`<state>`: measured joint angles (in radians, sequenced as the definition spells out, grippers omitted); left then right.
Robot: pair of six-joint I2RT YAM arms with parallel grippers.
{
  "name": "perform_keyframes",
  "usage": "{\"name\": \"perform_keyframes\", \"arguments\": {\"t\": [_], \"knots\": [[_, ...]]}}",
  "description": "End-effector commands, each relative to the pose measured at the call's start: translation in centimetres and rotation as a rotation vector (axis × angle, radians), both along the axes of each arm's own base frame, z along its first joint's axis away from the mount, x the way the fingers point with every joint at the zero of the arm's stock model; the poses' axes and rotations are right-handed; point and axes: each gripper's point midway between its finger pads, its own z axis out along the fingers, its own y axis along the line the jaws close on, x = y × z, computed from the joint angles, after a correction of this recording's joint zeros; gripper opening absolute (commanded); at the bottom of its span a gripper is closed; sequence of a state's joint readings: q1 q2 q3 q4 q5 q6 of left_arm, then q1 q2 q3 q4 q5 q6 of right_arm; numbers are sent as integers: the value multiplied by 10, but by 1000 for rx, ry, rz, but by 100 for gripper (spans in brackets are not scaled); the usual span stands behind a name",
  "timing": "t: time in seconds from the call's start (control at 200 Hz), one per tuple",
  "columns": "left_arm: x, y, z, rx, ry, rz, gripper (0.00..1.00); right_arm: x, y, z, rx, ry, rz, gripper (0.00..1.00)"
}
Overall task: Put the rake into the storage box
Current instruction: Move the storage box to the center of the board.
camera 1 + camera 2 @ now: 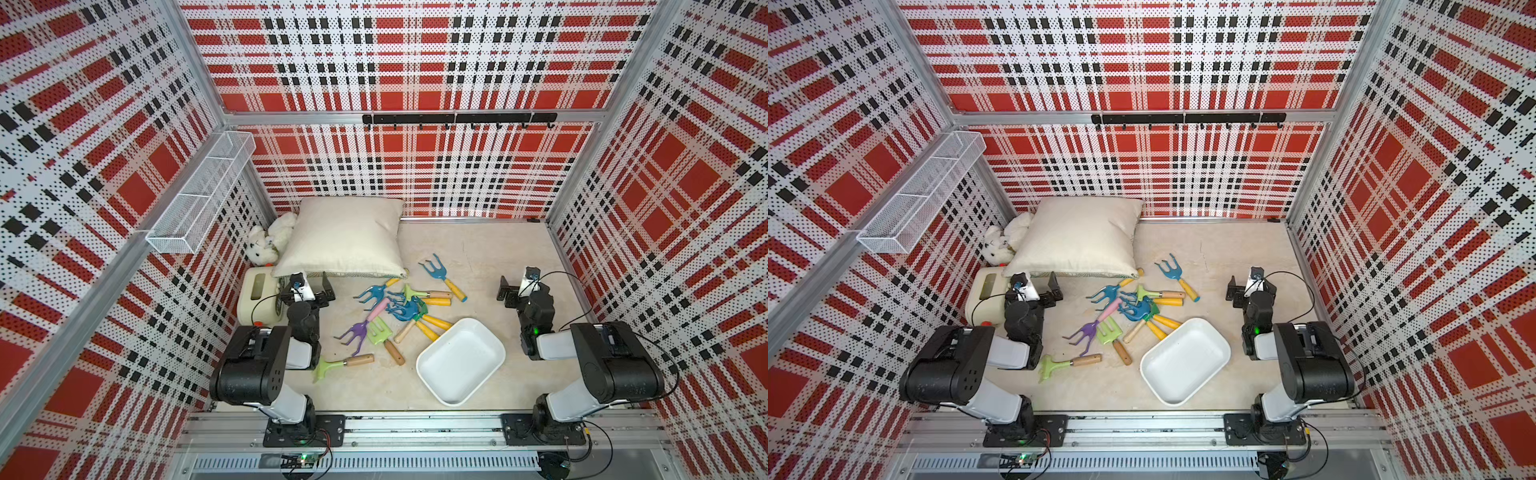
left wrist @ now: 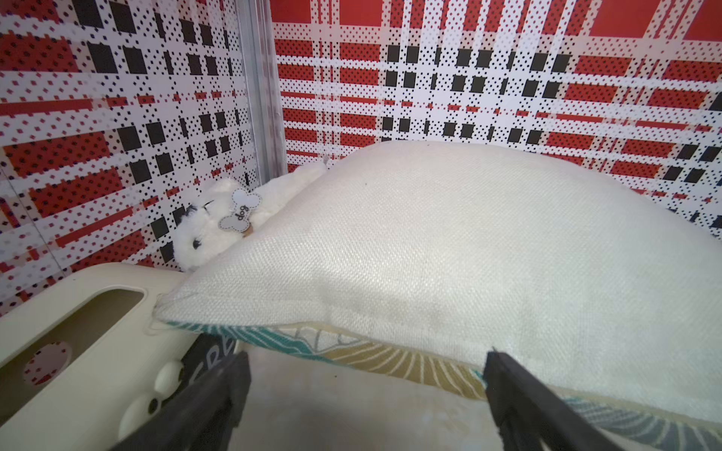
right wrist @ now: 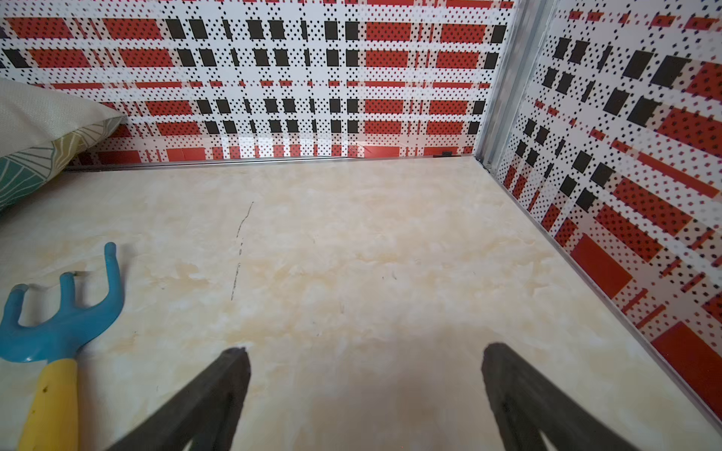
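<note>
Showing both claws spread wide, pinching nothing. Parked left claw (image 2: 365, 357) well apart from storage box (image 1: 461, 361), across rake pile (image 1: 405, 309) from it, facing pillow (image 2: 429, 254) and cream slotted box (image 2: 78, 351). Parked right claw (image 3: 363, 351) near storage box, off its back-right corner, over bare worktop (image 3: 351, 254). Seeing rake pile just beside storage box, behind its left end, nearest yellow handles close to rim. Seeing lone blue rake (image 1: 436, 268) further back from storage box, light green rake (image 1: 332, 366) off to its left. All flat on worktop, outside storage box.
</note>
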<state>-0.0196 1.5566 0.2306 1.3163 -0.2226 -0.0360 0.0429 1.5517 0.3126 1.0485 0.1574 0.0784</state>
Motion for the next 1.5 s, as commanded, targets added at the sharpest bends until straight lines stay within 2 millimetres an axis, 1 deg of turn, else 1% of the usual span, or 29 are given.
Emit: {"name": "perform_keyframes", "arguments": {"t": [0.0,0.651,0.742,0.777,0.837,0.902,0.917,1.012,1.102,1.117,1.177,1.212,1.248,1.258,1.293,1.363,1.403,1.458,1.493], "knots": [[-2,-1,0,11,-7,1,99,0,-3,6,-4,-18,-11,100],[-1,-1,1,7,-9,-7,99,0,-3,6,-5,-19,-12,100],[-3,-3,1,13,-9,-12,99,0,-3,6,-4,-20,-11,100],[-4,-7,5,27,-19,-14,99,0,-2,7,-6,-24,-2,100],[-12,-10,11,48,-37,1,99,5,10,10,-25,3,64,100],[-24,-4,22,47,-77,69,99,8,13,18,-48,35,51,100],[-27,-4,25,46,-85,77,99,7,14,19,-52,42,49,100],[-39,-8,39,73,-116,104,99,-3,27,40,-91,0,67,100],[-47,-21,55,129,-147,107,99,-15,46,66,-101,-12,118,100],[-48,-30,58,135,-154,84,99,-19,49,73,-93,-18,126,100],[-52,-41,71,134,-183,81,99,-29,53,95,-36,-45,143,100],[-52,-49,77,125,-192,64,99,-36,53,105,19,-52,141,100],[-51,-60,81,121,-192,31,99,-43,48,111,94,-37,104,100],[-52,-63,83,119,-193,18,99,-46,43,113,115,-31,78,100],[-52,-76,87,103,-192,-23,99,-54,37,114,164,5,34,100],[-56,-103,97,71,-196,-118,99,-71,33,116,220,76,12,100],[-60,-117,102,45,-200,-169,99,-81,32,112,256,122,-4,100],[-66,-130,111,-10,-212,-217,99,-93,30,104,310,174,-28,100],[-70,-139,112,-30,-198,-247,99,-101,28,98,356,199,-53,100]]}}
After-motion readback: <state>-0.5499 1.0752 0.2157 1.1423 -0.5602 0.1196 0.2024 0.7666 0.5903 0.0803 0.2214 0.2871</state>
